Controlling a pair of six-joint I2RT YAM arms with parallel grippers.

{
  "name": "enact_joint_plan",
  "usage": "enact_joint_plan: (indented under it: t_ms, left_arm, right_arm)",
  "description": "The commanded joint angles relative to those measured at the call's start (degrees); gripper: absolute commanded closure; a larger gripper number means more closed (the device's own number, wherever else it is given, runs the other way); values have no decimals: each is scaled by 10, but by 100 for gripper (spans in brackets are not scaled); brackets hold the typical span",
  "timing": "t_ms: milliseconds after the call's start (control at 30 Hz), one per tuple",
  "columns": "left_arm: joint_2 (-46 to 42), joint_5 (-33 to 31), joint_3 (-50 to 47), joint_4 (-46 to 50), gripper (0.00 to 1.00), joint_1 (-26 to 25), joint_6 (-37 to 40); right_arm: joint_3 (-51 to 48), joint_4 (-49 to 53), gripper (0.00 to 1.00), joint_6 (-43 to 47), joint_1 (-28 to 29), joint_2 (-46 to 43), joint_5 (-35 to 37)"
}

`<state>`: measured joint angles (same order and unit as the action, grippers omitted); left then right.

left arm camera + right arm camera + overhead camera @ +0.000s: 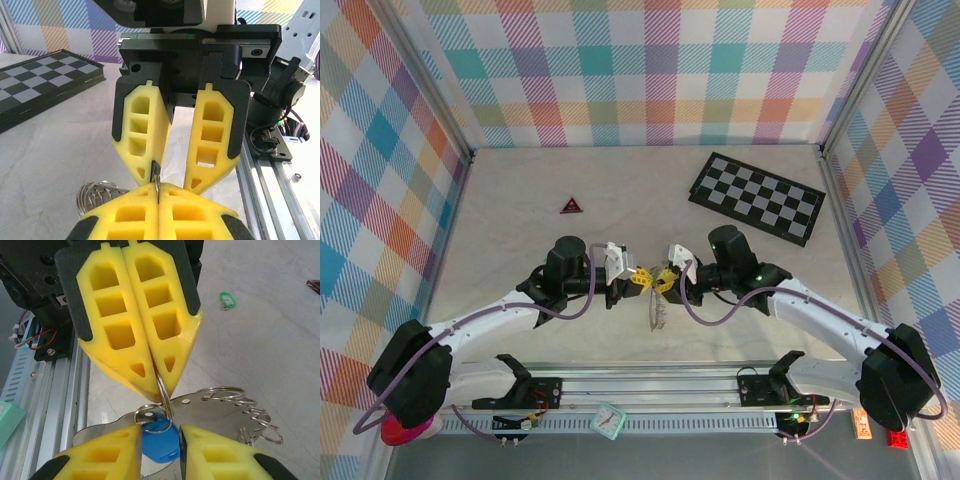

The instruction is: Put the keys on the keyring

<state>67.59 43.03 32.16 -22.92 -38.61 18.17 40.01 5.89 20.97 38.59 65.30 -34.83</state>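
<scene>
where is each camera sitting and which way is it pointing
top external: above and behind the bases, looking down at the table; both arms show, left gripper and right gripper tip to tip.
left wrist: on the left arm, facing the open right gripper; its own shut fingers at the bottom.
right wrist: on the right arm, facing the left gripper, shut on the keyring; its own fingers at the bottom.
shared: top external and left wrist both show the chessboard.

no legible text, brand or number; red-and-black triangle (570,206), its symbol too small
</scene>
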Motion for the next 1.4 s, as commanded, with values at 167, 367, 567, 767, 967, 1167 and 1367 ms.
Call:
enact_joint_plan:
  t_ms: [167,367,567,767,967,1167,1367]
  left_arm:
    - [-9,23,-6,-43,100,-7,-10]
    - [-9,27,-4,-43,100,-7,-12]
    - [-6,16,-5,-48,100,-7,-13]
    - [-8,6,-3,-26,98,-7,-1]
    - [-24,-34,19,85,86,-6,69]
    - [-9,-33,55,176,97,-6,120]
    - [-9,-34,67,193,100,-7,136]
  right_arm:
    - [-10,-55,77,-11,3,1,-13]
    - [-16,-80,84,-15,3,1,-11]
    - [-18,-112,92,-31,4,11,-39]
    - [-6,-109,100,-25,4,22,-47]
    - [39,6,100,39,3,28,-32]
    - [97,125,100,102,17,49,-11]
    - [139,178,100,129,33,71,12]
